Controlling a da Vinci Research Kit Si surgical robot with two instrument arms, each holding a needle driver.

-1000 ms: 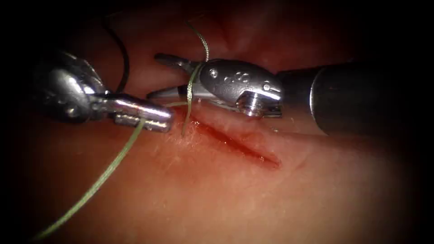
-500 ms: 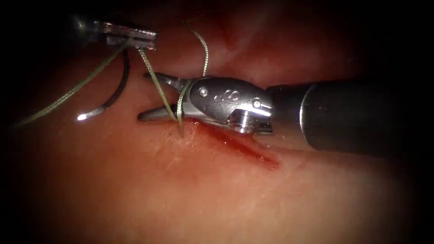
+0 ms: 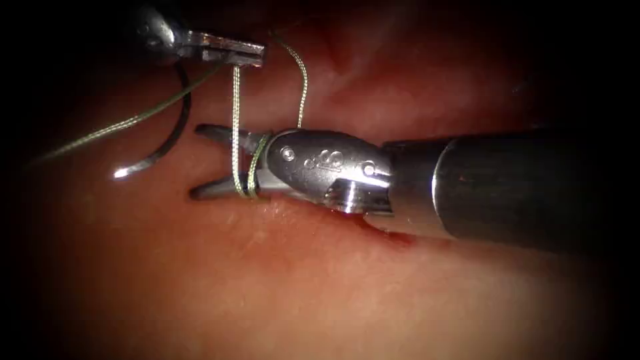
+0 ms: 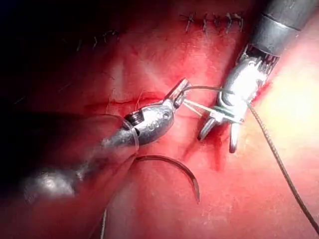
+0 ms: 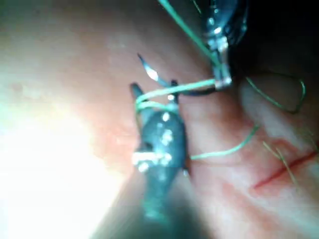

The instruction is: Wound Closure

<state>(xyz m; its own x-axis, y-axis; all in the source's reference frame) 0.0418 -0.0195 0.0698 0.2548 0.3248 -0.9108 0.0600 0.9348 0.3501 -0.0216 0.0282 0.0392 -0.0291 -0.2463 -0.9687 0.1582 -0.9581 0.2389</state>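
The left pincer [image 3: 250, 55] sits at about eleven o'clock in the endoscope view, its jaws pressed together on the thread [image 3: 235, 127], which runs straight down from it to the right pincer [image 3: 203, 160]. That right pincer, at the end of a thick shaft coming in from three o'clock, has its jaws spread wide and grips nothing; the thread is looped around the jaws near their base (two green turns lie side by side there). Another strand trails from the left pincer toward nine o'clock, and a further one rises from behind the right tool toward twelve o'clock. The needle [image 3: 167, 137] lies free on the tissue [image 3: 287, 280] at about nine o'clock of the right pincer, left of the cut, held by neither tool. The right tool's body covers most of the cut [image 3: 393, 239]; a short red stretch peeks out below it. In the left wrist view, older stitches [image 4: 214, 22] show beyond the tools.
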